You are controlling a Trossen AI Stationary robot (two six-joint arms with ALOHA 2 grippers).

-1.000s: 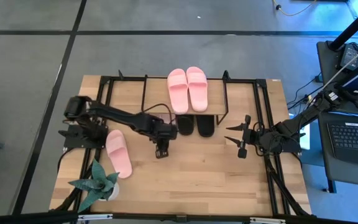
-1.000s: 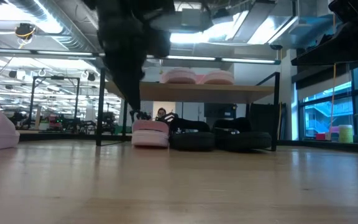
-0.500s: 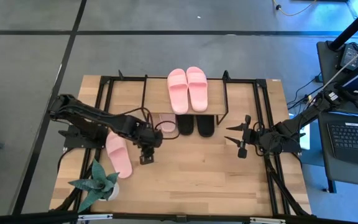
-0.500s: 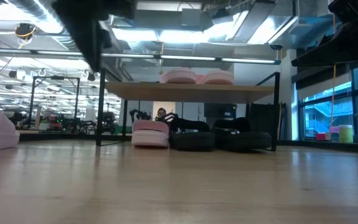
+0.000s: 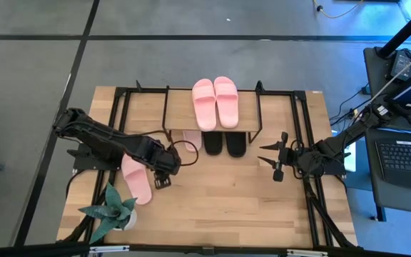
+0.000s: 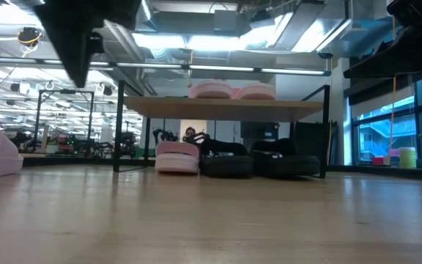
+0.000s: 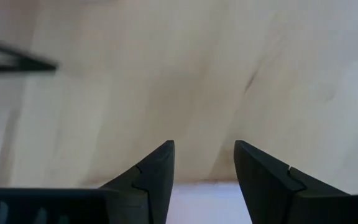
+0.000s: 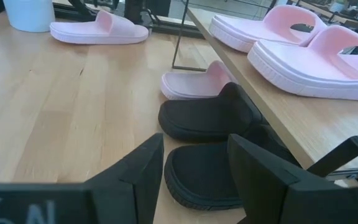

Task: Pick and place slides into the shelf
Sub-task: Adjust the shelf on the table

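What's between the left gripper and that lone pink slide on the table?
Only bare tabletop. In the high view the left gripper hovers just beside the lone pink slide, with a narrow strip of table between them.

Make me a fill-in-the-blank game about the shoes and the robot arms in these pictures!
1. The pair of slides on the shelf's top board is coloured ____.
2. Under the top board, beside the black pair, sits ____ pink slide.
3. The lone pink slide still out on the table lies next to the ____ gripper.
4. Both grippers' jaws are open and hold ____; the right gripper waits off to the shelf's side.

Missing words: pink; one; left; nothing
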